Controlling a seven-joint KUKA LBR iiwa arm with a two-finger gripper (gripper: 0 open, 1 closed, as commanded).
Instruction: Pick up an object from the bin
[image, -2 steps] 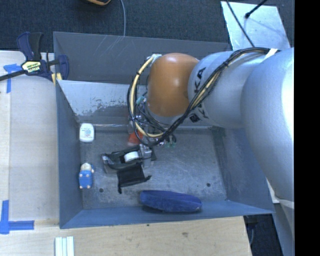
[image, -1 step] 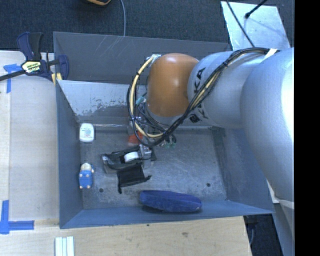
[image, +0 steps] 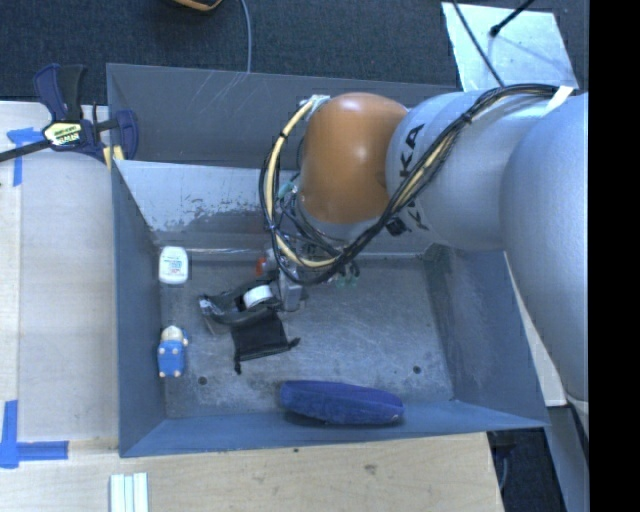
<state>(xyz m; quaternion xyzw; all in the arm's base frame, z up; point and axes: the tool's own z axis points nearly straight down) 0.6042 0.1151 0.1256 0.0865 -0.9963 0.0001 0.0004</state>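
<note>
The arm is reaching in from the right, its orange-capped wrist hanging low over the middle of the grey bin (image: 390, 320), and the gripper (image: 282, 290) is sitting down near the floor, toward the back wall. Whether it is apart or together I cannot tell, as the wrist and its cables are covering it. A flat black thing (image: 262, 338) is lying just in front of the gripper. A small dark-and-white piece (image: 238, 300) is lying just to its left, and I cannot say whether that is loose or part of the tool. A white bottle (image: 172, 265), a little blue-and-white figure (image: 172, 352) and a long dark blue oblong (image: 340, 402) are lying well apart from it. To my eye the arm is at the grasping step, with nothing plainly held yet. The next move is calling for a firm close on the nearest piece, then a straight lift clear of the back wall. The flat black thing may be offering little to grip.
</note>
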